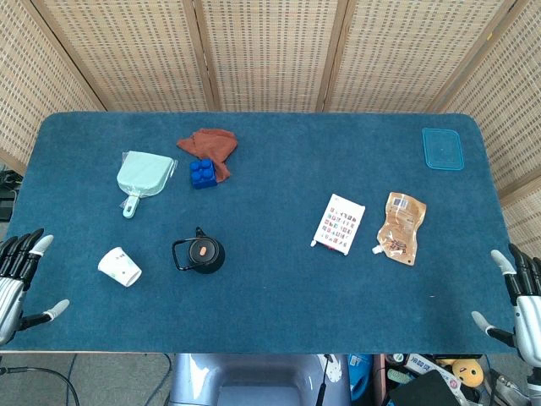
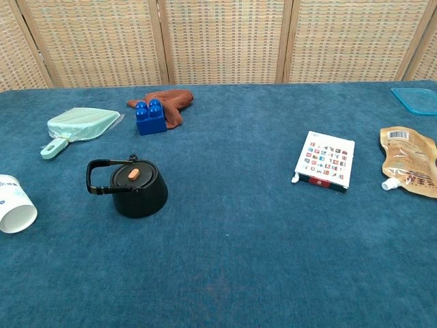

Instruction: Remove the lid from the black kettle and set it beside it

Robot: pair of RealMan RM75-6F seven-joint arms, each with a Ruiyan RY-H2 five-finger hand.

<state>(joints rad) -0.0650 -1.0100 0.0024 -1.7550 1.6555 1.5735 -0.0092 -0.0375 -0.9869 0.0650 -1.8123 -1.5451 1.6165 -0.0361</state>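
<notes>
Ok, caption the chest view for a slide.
Lidded black kettle with orange knob sits untouched on blue carpeted table; no hands in frame.

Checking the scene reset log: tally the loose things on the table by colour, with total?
Black: 1, black kettle with lid still on
Blue: 2, blue toy brick, blue plastic lid
Mint: 1, mint dustpan
Rust: 1, rust cloth
White: 2, paper cup, white packet
Tan: 1, tan spouted pouch
Total: 8

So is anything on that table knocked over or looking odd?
Yes, the white paper cup lies on its side left of the black kettle, its base facing the table's front edge. No spill shows around it. The kettle stands upright with its lid on. Nothing else stands out.
</notes>
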